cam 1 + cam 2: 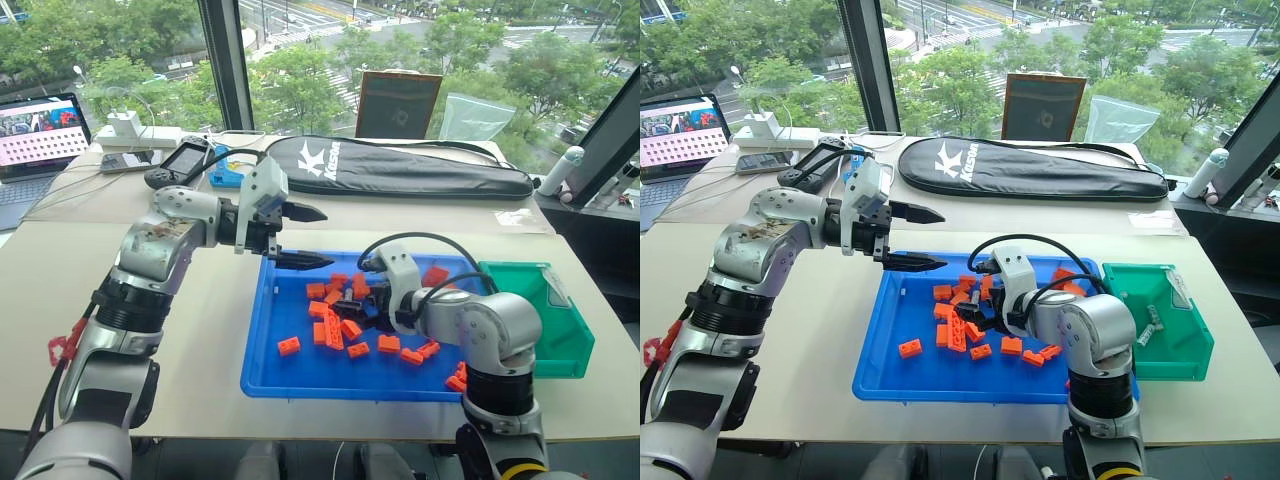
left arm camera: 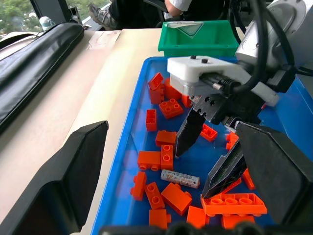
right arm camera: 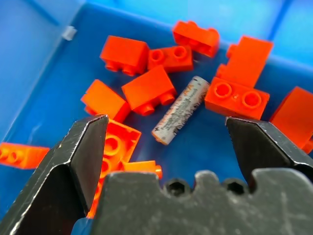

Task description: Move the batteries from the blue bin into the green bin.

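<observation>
I see the table (image 1: pixel 200 330) carrying the blue bin (image 1: pixel 262 375), with the green bin (image 1: pixel 560 340) touching the blue bin's right end. A black racket bag (image 1: pixel 400 165) lies across the far side and a laptop (image 1: pixel 35 135) sits at far left. My left gripper (image 1: pixel 300 236) hovers above the blue bin's far-left corner, jaws spread, nothing between them. My right gripper (image 2: pixel 205 159) is down inside the blue bin among the orange bricks (image 1: pixel 335 330), jaws spread wide, pinching nothing. One battery (image 3: pixel 181 110) lies flat on the blue floor between the right fingertips (image 3: pixel 88 142), slightly ahead of them, no contact, bricks close on both sides. Two other batteries are already in the green bin.
</observation>
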`<action>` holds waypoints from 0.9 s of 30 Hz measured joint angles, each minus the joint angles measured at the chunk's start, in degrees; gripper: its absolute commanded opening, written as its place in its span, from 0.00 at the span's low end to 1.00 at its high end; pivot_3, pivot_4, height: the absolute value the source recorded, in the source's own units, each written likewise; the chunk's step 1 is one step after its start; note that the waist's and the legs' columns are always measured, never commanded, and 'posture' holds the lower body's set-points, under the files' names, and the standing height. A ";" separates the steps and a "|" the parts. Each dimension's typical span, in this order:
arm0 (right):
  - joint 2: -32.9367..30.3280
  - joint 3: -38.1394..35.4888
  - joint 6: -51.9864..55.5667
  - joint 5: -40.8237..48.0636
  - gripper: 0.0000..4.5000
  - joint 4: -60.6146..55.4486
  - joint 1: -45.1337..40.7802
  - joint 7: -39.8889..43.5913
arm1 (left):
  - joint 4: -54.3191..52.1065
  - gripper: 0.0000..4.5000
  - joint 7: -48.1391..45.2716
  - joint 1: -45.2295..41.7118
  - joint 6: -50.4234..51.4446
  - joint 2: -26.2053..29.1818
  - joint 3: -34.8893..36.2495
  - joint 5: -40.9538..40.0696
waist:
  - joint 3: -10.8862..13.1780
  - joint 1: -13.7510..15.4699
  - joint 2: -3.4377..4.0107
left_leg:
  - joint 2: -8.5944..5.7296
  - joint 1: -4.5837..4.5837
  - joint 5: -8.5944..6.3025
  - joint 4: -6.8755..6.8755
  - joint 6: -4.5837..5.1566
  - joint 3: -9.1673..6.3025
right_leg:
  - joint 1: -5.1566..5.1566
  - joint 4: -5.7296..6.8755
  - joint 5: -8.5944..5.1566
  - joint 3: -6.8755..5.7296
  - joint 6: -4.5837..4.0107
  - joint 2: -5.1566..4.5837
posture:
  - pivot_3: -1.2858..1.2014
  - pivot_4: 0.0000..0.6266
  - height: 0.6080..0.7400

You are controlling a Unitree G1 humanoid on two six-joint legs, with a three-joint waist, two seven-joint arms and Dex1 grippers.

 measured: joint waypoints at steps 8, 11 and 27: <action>1.43 -1.32 0.00 -0.17 0.39 2.79 -1.48 -4.86 | 0.20 1.00 0.29 0.00 -0.48 -0.12 0.00 0.56 | 0.00 -0.19 0.01 | 0.01 0.00 0.00 -0.02 0.00 -0.01 | -0.01 0.00 0.00 0.00 0.00 0.01 | 0.52 0.24 0.95; 1.26 -0.93 0.00 -0.21 0.17 3.18 -1.51 -5.77 | 0.22 1.00 0.31 0.00 -0.49 -0.12 0.00 0.99 | 0.00 -0.20 0.01 | 0.01 0.00 0.00 -0.02 0.00 -0.01 | -0.01 0.00 0.00 0.00 0.00 0.01 | 0.52 0.24 0.95; -9.34 8.06 0.00 5.47 0.07 0.49 -2.95 -2.11 | 0.22 1.00 0.34 0.00 -0.49 -0.74 0.01 1.12 | 0.01 -0.21 0.01 | 0.01 -0.01 0.00 -0.02 0.00 -0.02 | 0.00 -0.05 0.00 0.01 0.00 0.01 | 0.52 0.24 0.95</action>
